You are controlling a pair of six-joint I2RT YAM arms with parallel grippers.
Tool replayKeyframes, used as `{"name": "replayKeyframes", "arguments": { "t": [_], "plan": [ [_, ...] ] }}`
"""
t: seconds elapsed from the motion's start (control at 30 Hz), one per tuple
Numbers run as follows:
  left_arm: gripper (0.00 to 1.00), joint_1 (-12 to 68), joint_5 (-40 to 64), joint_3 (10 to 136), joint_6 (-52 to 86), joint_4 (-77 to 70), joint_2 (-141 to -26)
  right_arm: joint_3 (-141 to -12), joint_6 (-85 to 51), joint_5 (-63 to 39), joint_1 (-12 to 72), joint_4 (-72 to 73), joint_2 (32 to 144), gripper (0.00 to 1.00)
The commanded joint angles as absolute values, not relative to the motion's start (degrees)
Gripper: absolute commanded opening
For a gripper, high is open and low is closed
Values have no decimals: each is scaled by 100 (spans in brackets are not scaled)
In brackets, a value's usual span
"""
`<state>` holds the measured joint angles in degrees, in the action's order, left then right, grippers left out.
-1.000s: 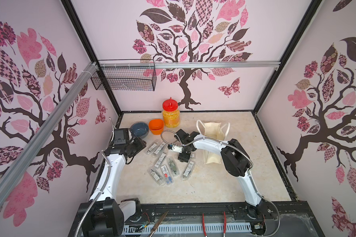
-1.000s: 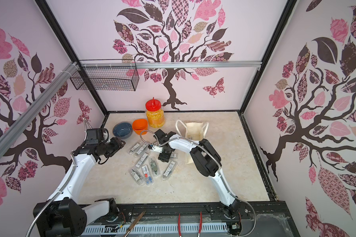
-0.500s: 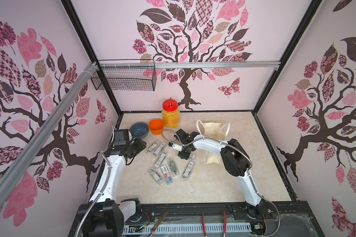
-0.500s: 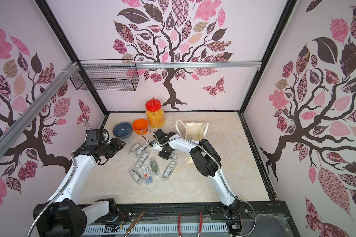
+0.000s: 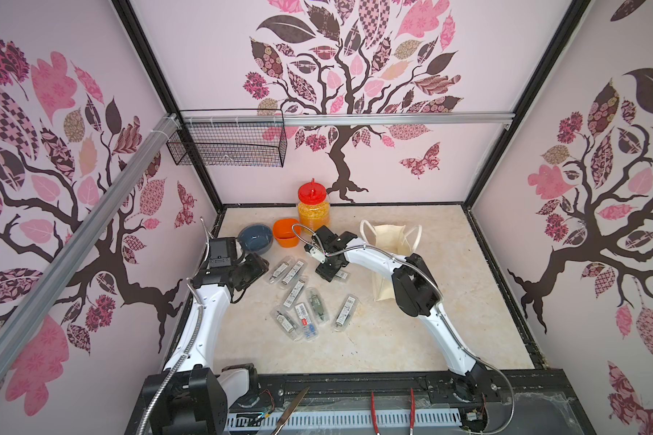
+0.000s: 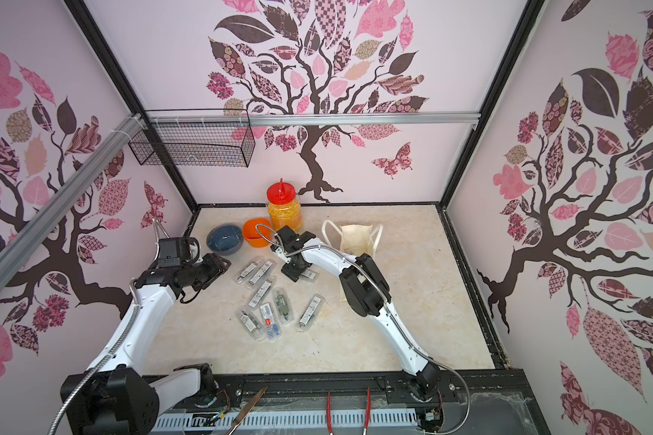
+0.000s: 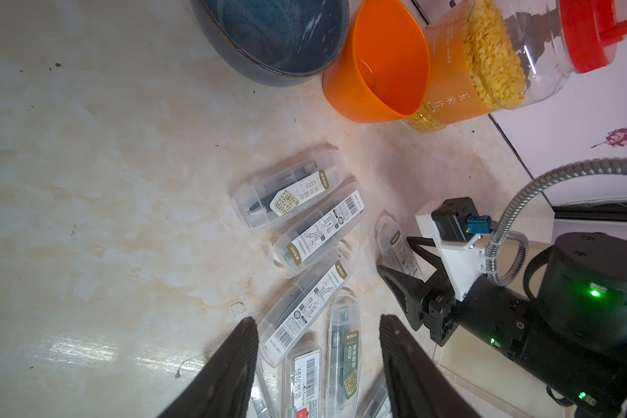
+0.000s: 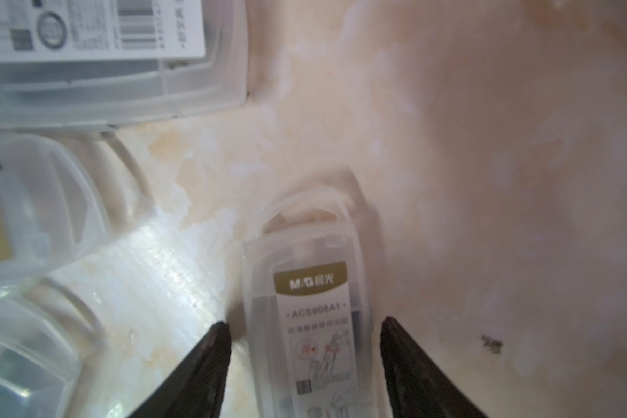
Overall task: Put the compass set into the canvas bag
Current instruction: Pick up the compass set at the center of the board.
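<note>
Centrally, the right gripper (image 8: 304, 324) stands released astride one compass set (image 8: 310, 289) — a clear case flat on the table (image 8: 485, 181), a gap on each side. The left gripper (image 7: 319, 320), likewise spread and empty, hovers over other cases (image 7: 317, 224). The canvas bag (image 5: 388, 241) sits behind the right arm (image 5: 370, 260) — apart from that case.

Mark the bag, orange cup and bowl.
bag (image 5: 389, 236): in a top view, cloth panel between the handles.
cup (image 5: 287, 244): in a top view, outer wall.
bowl (image 5: 255, 236): in a top view, inside bottom.
</note>
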<state>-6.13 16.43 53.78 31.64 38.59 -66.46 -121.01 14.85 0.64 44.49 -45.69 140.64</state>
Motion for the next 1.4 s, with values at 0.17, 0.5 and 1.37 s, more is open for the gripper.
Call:
{"name": "replayKeyframes", "arguments": {
  "t": [0.17, 0.5, 1.37],
  "plan": [
    [58, -633, 1744, 5242, 3190, 3688, -6596, -11440, 1635, 246, 4358, -4851, 13570, 70],
    [58, -637, 1767, 5193, 3218, 3663, -6544, -11448, 1682, 221, 4314, -4817, 13638, 66],
    [58, -633, 1852, 4949, 3329, 3521, -6420, -11656, 963, -177, 4334, -4839, 12137, 49]
  ]
}}
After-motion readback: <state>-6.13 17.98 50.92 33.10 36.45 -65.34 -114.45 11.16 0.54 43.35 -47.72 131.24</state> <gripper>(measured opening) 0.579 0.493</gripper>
